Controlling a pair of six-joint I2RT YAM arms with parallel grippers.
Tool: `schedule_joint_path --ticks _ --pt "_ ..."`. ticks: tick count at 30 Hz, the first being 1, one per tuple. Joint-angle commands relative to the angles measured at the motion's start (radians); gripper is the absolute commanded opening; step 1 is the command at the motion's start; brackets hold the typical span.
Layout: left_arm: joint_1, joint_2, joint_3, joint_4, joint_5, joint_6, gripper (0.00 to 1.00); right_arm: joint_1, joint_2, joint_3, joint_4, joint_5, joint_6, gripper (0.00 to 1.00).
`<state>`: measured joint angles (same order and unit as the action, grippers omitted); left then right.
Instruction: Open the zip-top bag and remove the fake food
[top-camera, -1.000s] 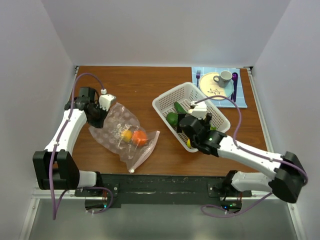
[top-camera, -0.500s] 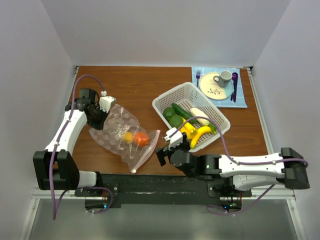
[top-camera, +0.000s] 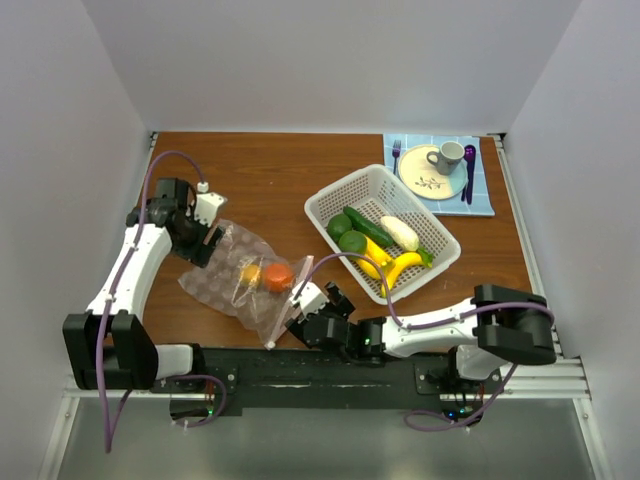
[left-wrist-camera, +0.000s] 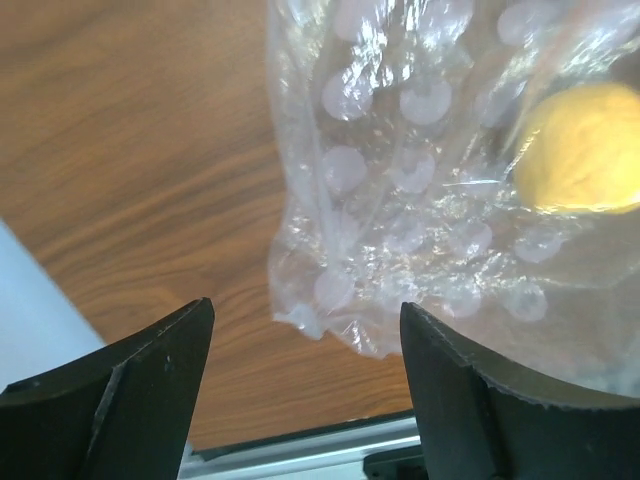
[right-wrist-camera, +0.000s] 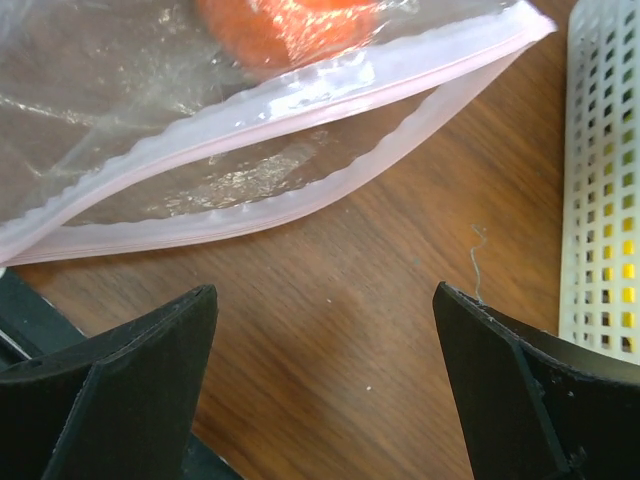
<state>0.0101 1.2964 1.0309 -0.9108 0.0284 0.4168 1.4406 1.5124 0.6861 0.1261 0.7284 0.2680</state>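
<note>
On wood table (top-camera: 270, 170), crinkly clear zip-top bag (top-camera: 230, 290); left fingers (left-wrist-camera: 150, 370), right fingers (right-wrist-camera: 130, 370) spread wide, empty.

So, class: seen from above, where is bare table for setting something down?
Widest bare wood: the far strip between zip-top bag and basket, up to the wall. Smaller patch: right of the basket, nearer than the placemat. Crowded: near edge, right arm at the bag's mouth.
</note>
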Motion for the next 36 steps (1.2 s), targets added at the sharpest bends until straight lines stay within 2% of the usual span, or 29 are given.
schedule_joint_path --ticks 1,3,6,13,23,31,36 --pt "-0.001 -0.043 0.135 -0.077 0.074 0.031 0.80 -0.008 0.029 0.064 0.099 -0.003 -0.036 0.92" --pt "-0.001 -0.033 0.207 -0.134 0.195 0.025 0.79 -0.014 0.043 0.085 0.113 -0.004 -0.042 0.92" --pt "-0.062 0.003 0.244 -0.128 0.289 -0.006 0.77 -0.043 0.071 0.111 0.119 -0.015 -0.049 0.92" --pt "-0.144 0.101 0.048 0.125 0.341 -0.079 0.66 -0.140 0.104 0.148 0.159 -0.073 -0.055 0.92" --pt "-0.173 0.241 -0.009 0.257 0.239 -0.098 0.57 -0.155 0.229 0.276 0.164 -0.178 -0.095 0.99" --pt "-0.269 0.288 -0.043 0.303 0.182 -0.116 0.54 -0.174 0.313 0.343 0.159 -0.147 -0.112 0.99" --pt "-0.311 0.305 -0.060 0.291 0.142 -0.060 0.52 -0.201 0.330 0.380 0.145 -0.119 -0.153 0.99"
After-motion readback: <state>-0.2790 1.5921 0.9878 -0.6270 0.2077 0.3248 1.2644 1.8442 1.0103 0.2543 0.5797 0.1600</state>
